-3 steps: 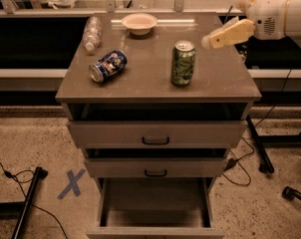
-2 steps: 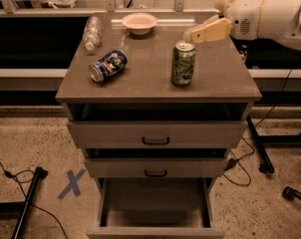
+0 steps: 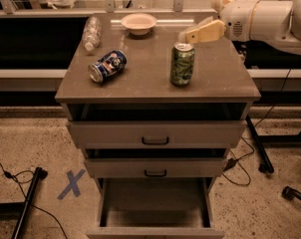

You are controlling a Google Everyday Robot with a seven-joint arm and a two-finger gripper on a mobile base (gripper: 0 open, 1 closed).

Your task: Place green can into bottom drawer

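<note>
Green can (image 3: 182, 63) stands upright on the worktop (image 3: 140, 83). Gripper (image 3: 186, 35) hovers just above-right of the can, not touching; open or closed, can't tell. Bottom drawer (image 3: 155, 203), far below the can, is pulled out.

Robot lab or test space, not a home. Cues:
- White robot arm (image 3: 262, 19) reaching in from the right, its gripper (image 3: 186, 35) over the far right of the cabinet top, just above the green can (image 3: 182, 63).
- Plain grey three-drawer cabinet (image 3: 155, 133) standing alone mid-floor.
- Blue tape X (image 3: 71, 184) on the speckled hard floor (image 3: 36, 133), near left.
- Loose black cables (image 3: 8, 176) on the left floor, more at right.
- Black equipment stand legs (image 3: 28, 198) near left and another (image 3: 257, 143) at right.
- Dark shelf-like benches with a metal rail (image 3: 140, 11) along the far side.
</note>
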